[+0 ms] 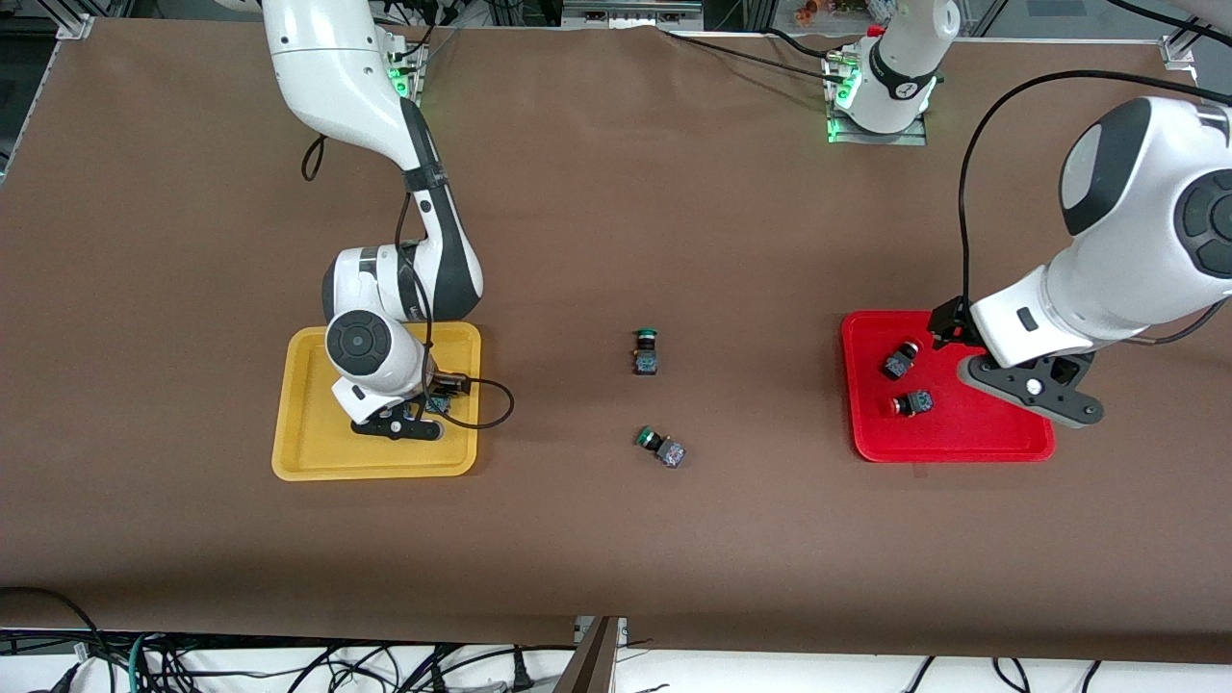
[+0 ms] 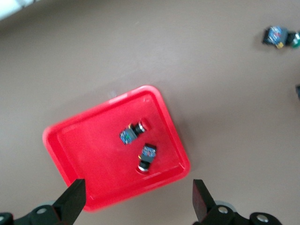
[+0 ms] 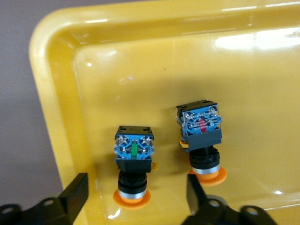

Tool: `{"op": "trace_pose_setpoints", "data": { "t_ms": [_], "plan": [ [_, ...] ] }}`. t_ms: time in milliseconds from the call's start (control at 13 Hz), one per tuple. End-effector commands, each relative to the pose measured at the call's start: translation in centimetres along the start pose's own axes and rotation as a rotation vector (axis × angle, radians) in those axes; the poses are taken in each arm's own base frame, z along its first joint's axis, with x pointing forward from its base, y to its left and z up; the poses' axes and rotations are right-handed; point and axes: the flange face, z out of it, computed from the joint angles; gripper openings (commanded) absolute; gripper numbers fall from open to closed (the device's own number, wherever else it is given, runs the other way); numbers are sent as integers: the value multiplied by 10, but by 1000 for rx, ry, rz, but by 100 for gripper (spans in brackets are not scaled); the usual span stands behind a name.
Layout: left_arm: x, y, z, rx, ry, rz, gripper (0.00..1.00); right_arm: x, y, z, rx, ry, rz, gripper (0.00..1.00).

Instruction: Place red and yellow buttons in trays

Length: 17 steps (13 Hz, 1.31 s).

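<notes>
The yellow tray point(image 1: 308, 452) lies toward the right arm's end of the table. Two yellow-capped buttons point(image 3: 134, 161) point(image 3: 202, 140) lie in it side by side; the front view shows only one point(image 1: 440, 402) beside the hand. My right gripper point(image 1: 399, 423) point(image 3: 136, 199) is low over this tray, open, its fingers either side of one button and apart from it. The red tray point(image 1: 962, 448) point(image 2: 70, 140) lies toward the left arm's end and holds two red-capped buttons point(image 1: 899, 361) point(image 1: 914, 403) point(image 2: 133, 131) point(image 2: 146, 157). My left gripper point(image 1: 1035, 390) point(image 2: 137, 204) is open and empty, up over the red tray's rim.
Two green-capped buttons point(image 1: 646, 351) point(image 1: 661, 447) lie on the brown table between the two trays, one nearer to the front camera than the other. One also shows in the left wrist view point(image 2: 280, 37). A black cable point(image 1: 486, 409) loops from the right wrist beside the yellow tray.
</notes>
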Motion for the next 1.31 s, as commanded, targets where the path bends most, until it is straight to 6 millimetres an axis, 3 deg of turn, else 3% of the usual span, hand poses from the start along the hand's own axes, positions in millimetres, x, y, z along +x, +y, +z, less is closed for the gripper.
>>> {"op": "trace_pose_setpoints", "data": {
  "t_ms": [0,231,385,538,692,923,1000,1231],
  "plan": [
    [-9,-6,-20,-7,6,-273,100,-5,1,-42,60,-7,3,99],
    [-17,-29,-31,-20,22,-499,100,-9,15,-99,117,10,10,99],
    [-19,-43,-43,-23,46,-519,100,-24,38,-146,151,-41,21,99],
    [-20,-46,-44,-25,48,-501,100,-43,62,-193,162,-77,5,99],
    [-30,-42,-60,-13,59,-424,100,-64,87,-236,120,-44,-34,99],
    [-51,-30,-84,-49,57,-401,100,-93,121,-258,113,-22,-70,99],
    [-55,-30,-91,-54,50,-404,100,-98,122,-260,96,-20,-85,99],
    [-66,-10,-104,-18,74,-411,100,-92,145,-264,99,-13,-98,100]
  ]
}}
